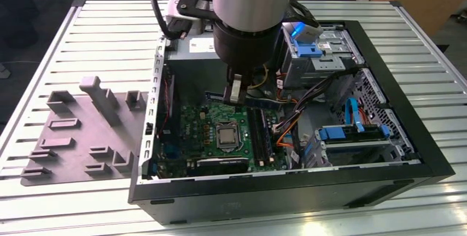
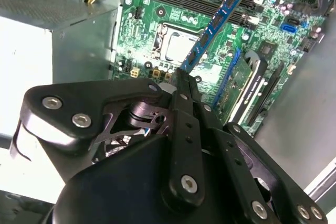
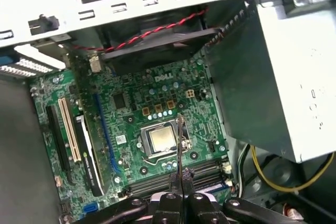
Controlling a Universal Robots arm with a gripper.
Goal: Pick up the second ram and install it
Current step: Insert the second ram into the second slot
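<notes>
Open computer case point(image 1: 292, 192) on a slatted tabletop point(image 1: 109, 34), seen in the exterior view. The arm comes down from the top centre of the frame into the case. Its claw point(image 1: 235, 95) is clenched on the ram point(image 1: 259, 103), which hangs at mid-frame, lying roughly level just above the upper edge of the green board point(image 1: 197, 132). The ram is clear of the black slots point(image 1: 259, 137), which run down the board's right side, below the ram in the frame. A grey tray point(image 1: 73, 137) with raised blocks lies on the tabletop at left of frame, well apart from the claw.

In the second wrist view the claw point(image 2: 184, 77) pinches the ram point(image 2: 216, 23) near its middle, and the blue stick reaches away from the fingers over the board without touching it. In the first wrist view the ram point(image 3: 180, 140) appears edge-on as a thin line rising from the claw point(image 3: 182, 179), crossing in front of the processor socket point(image 3: 160, 141).
</notes>
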